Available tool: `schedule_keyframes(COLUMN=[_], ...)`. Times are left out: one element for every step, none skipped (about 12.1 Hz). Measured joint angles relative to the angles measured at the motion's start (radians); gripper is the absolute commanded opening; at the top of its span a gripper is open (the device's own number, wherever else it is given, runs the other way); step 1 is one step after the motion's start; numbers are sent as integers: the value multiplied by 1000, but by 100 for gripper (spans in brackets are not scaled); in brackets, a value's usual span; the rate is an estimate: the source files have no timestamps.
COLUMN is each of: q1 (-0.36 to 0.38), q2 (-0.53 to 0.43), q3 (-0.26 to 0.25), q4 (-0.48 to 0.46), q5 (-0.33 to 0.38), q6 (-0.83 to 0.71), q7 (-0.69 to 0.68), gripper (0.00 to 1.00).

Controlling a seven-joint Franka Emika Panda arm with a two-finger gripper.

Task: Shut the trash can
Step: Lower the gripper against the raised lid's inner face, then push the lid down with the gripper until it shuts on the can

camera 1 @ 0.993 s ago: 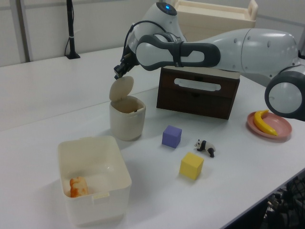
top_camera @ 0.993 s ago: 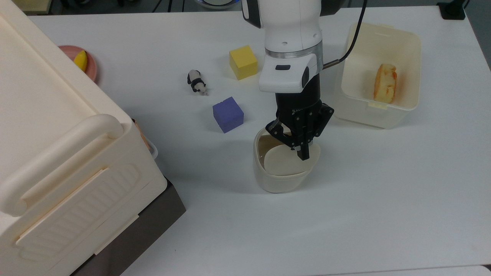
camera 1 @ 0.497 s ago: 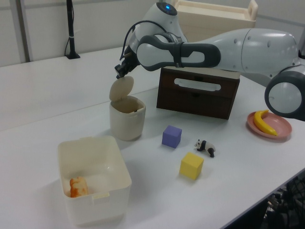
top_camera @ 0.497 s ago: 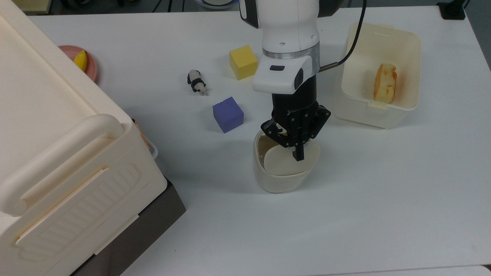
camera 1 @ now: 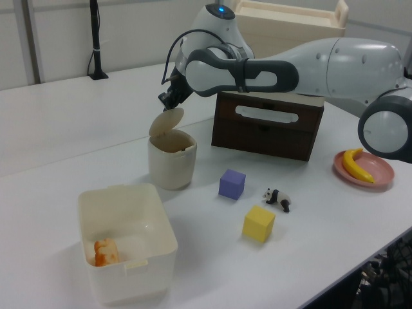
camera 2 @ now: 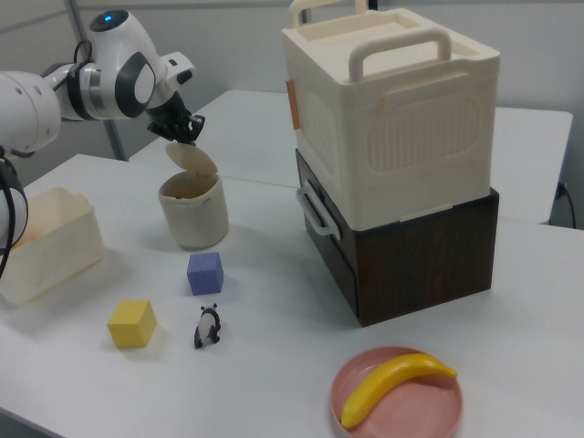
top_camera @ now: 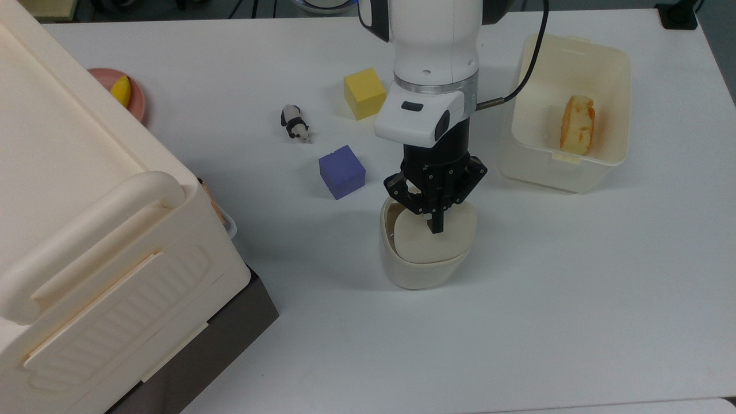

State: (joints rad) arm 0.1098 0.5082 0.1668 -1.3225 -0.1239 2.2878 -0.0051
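In the top view we see the end effector (top_camera: pixel 435 223) pressing on the lid (top_camera: pixel 432 236) of the trash can (top_camera: pixel 417 273), which stands on the bench (top_camera: pixel 575 299) beside a purple cube (top_camera: pixel 341 171); its fingers are together. In the left view the lid (camera 1: pixel 165 121) is tilted, half raised. In the right view the trash can (camera 2: pixel 193 214) stands beyond the cube (camera 2: pixel 205 272).

Bright, even overhead lighting. Soft, diffuse shadows fall on the white counter (top_camera: pixel 575 287) beneath the arm. No harsh glare. Slight softness throughout; focus acceptable.
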Motion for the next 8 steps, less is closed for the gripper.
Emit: schedule_keyframes(q1=[1, 2, 3, 5, 7, 9, 10, 10], q2=[-3, -6, -8, -13, -16, -20, -22, -22], q3=[0, 0, 0, 0, 0, 0, 0, 0], q4=[0, 0, 1, 1, 1, 0, 0, -2], q5=[-3, -10, -19, -31, -36, -37, -37, -37], q6=[-19, -37, -45, -56, -66, -86, -93, -100], q7=[18, 41, 59, 80, 92, 107, 116, 126], gripper=[0, 0, 0, 0, 0, 0, 0, 0])
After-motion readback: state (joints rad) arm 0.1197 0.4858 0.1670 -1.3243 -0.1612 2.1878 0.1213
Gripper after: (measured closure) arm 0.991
